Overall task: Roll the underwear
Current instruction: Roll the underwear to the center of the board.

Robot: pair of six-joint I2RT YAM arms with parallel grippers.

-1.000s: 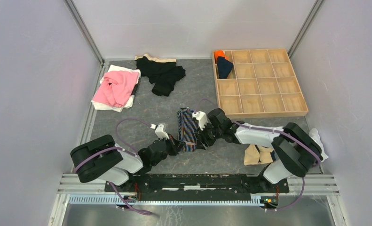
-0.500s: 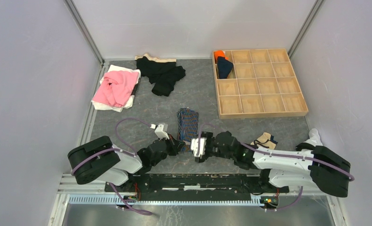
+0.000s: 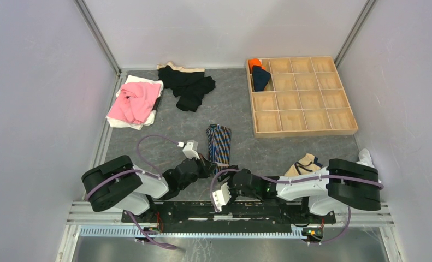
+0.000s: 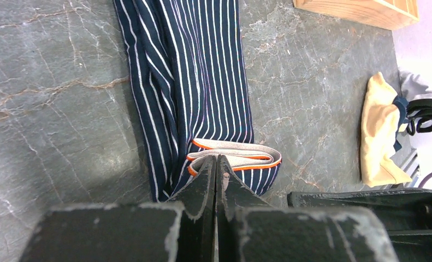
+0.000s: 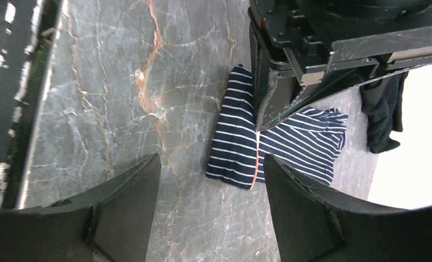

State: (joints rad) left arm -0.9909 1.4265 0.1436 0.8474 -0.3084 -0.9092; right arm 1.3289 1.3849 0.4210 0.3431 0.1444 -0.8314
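1. Two fingers of the left gripper (image 4: pixel 216 164) are pressed together. Their tips rest on the near end of the striped underwear (image 4: pixel 197 82), right at its orange-edged waistband (image 4: pixel 241 154). I cannot tell whether any cloth is caught between them.
2. The right gripper (image 5: pixel 211 164) is spread wide and holds nothing. It faces the near end of the striped underwear from just beside it, without touching it.
3. The striped underwear lies flat on the grey marbled surface (image 3: pixel 241 109) as a long, narrow folded strip. It runs away from the arm bases, with the waistband at the near end.
4. To the right of the striped underwear and near the right arm sits a tan cloth bundle (image 3: pixel 306 162).
5. Beyond the striped underwear to the right stands a wooden tray (image 3: pixel 301 131). An orange cloth (image 3: pixel 254 64) and a dark blue cloth (image 3: pixel 261 78) sit in its far-left compartment.
6. Beyond the striped underwear to the left lie black garments (image 3: pixel 189 86). Further left, a pink garment (image 3: pixel 134 101) rests on a white cloth (image 3: pixel 127 123).
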